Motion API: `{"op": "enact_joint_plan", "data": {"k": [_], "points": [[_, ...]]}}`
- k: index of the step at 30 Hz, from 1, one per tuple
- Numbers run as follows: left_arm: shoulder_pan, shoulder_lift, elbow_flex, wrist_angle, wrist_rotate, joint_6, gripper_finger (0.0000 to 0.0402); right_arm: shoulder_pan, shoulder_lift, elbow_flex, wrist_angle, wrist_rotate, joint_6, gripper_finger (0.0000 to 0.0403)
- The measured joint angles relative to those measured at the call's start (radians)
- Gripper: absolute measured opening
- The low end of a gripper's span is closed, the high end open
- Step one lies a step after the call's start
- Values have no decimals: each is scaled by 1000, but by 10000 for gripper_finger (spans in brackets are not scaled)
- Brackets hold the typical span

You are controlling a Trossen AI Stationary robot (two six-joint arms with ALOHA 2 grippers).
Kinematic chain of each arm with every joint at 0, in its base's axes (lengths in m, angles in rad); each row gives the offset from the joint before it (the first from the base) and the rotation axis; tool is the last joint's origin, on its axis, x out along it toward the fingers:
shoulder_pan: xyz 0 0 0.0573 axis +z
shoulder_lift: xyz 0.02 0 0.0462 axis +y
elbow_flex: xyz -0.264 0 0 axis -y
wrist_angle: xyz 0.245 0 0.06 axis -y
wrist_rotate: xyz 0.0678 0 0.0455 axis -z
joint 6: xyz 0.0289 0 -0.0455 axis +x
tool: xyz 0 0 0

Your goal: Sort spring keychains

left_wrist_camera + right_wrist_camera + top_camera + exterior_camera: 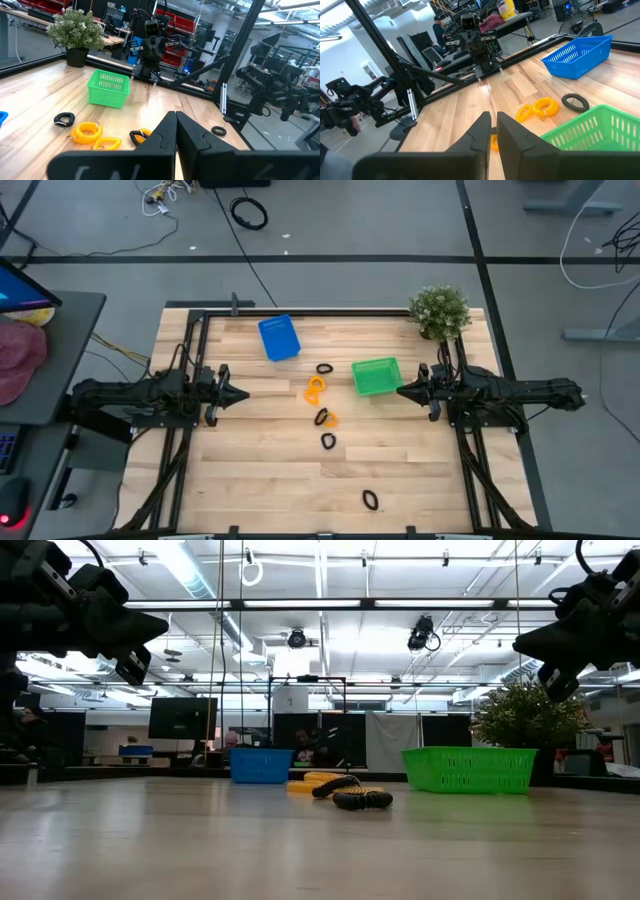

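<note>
Plant (440, 310) behind green bin (376, 376); keychains (322, 417) apparently unobstructed.

Pale wood-plank table (250, 470), mesh-plastic bins (375, 376)

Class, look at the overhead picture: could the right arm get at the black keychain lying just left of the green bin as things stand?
Probably yes: the black keychain lies on bare table, and the right gripper would only need to skirt the green bin.

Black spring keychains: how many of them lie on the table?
4. One lies between the two baskets, one touches an orange keychain at the middle, one just below it, one near the front edge.
</note>
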State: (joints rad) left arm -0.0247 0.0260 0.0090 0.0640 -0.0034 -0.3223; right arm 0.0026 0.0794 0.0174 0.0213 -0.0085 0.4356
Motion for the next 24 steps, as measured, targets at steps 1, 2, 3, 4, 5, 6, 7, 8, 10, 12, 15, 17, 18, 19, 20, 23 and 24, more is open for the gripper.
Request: {"op": "enact_joint_plan", "data": {"k": [1, 2, 3, 4, 5, 6, 7, 8, 10, 12, 15, 17, 18, 19, 20, 23, 24], "points": [[0, 0, 0, 9, -12, 7, 5, 0, 0, 0, 0, 0, 0, 36], [0, 0, 0, 29, -45, 28, 5, 0, 0, 0, 0, 0, 0, 36], [-1, 0, 0, 72, -94, 47, 5, 0, 0, 0, 0, 0, 0, 36], [0, 0, 0, 152, -144, 46, 5, 0, 0, 0, 0, 0, 0, 36], [0, 1, 0, 271, -184, 34, 5, 0, 0, 0, 0, 0, 0, 36], [0, 1, 0, 417, -220, 28, 5, 0, 0, 0, 0, 0, 0, 36], [0, 1, 0, 557, -254, 53, 5, 0, 0, 0, 0, 0, 0, 36], [0, 6, 0, 693, -277, 89, 5, 0, 0, 0, 0, 0, 0, 36], [0, 8, 0, 889, -288, 164, 5, 0, 0, 0, 0, 0, 0, 36], [0, 7, 31, 948, -292, 229, 5, 0, 0, 0, 0, 0, 0, 36], [0, 40, 160, 804, -298, 262, 5, 0, 0, 0, 0, 0, 0, 36], [0, 108, 287, 626, -278, 287, 5, 0, 0, 0, 0, 0, 0, 36], [0, 154, 358, 532, -261, 323, 5, 0, 0, 0, 0, 0, 0, 36], [0, 206, 428, 439, -243, 364, 5, 0, 0, 0, 0, 0, 0, 36], [0, 260, 496, 360, -225, 407, 5, 0, 0, 0, 0, 0, 0, 36], [0, 414, 688, 125, -202, 526, 5, 0, 0, 0, 0, 0, 0, 36], [0, 460, 744, 55, -202, 561, 5, 0, 0, 0, 0, 0, 0, 36]]}}
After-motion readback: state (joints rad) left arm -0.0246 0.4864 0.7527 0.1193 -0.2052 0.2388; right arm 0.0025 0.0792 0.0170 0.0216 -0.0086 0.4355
